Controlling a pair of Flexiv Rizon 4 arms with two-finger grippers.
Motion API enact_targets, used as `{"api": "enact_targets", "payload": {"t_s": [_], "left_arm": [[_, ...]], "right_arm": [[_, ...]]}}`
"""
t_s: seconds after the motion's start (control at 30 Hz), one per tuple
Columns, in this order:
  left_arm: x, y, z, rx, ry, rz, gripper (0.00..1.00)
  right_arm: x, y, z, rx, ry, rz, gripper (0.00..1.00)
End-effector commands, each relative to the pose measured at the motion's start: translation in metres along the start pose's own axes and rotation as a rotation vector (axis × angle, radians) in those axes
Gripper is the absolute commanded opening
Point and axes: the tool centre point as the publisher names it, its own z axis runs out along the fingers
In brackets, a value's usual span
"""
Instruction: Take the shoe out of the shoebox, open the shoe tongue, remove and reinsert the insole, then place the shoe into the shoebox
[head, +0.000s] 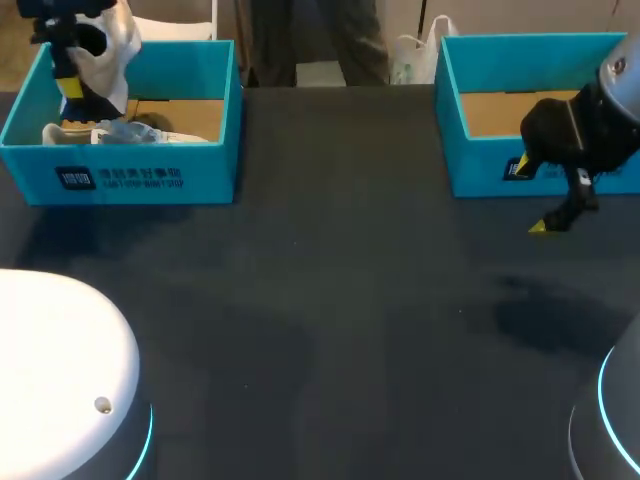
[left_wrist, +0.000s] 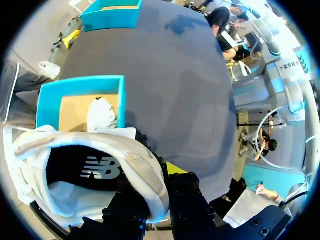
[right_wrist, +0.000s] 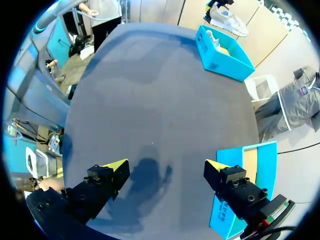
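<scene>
A white shoe (head: 108, 48) hangs over the left blue shoebox (head: 150, 178), with my left gripper (head: 72, 88) shut on it. In the left wrist view the shoe (left_wrist: 145, 165) fills the space in front of the gripper (left_wrist: 161, 176), its dark lining showing; one yellow fingertip (left_wrist: 175, 168) lies against its outer side. A second white shoe (head: 125, 133) lies in the box (left_wrist: 47, 92) below. My right gripper (head: 532, 196) hovers open with nothing in it, just in front of the right blue box (head: 480, 160). Its tips stand wide apart above bare table (right_wrist: 166, 167).
The right box (right_wrist: 235, 200) shows a bare cardboard floor. A white rounded robot base (head: 55, 360) sits at the near left and another base (head: 610, 410) at the near right. Dark tabletop (head: 330, 290) stretches between the boxes.
</scene>
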Motion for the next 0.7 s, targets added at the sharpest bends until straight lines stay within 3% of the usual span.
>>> {"api": "enact_targets", "payload": {"t_s": [0.03, 0.4, 0.7], "left_arm": [[-0.015, 0.018, -0.001, 0.019, 0.003, -0.015, 0.00], [-0.060, 0.051, -0.004, 0.057, -0.026, -0.106, 0.00], [-0.100, 0.062, -0.001, 0.058, -0.052, -0.152, 0.00]], "right_arm": [[-0.001, 0.000, 0.001, 0.002, 0.000, 0.000, 1.00], [-0.001, 0.000, 0.001, 0.002, 0.000, 0.000, 1.00], [-0.001, 0.000, 0.001, 0.002, 0.000, 0.000, 1.00]]}}
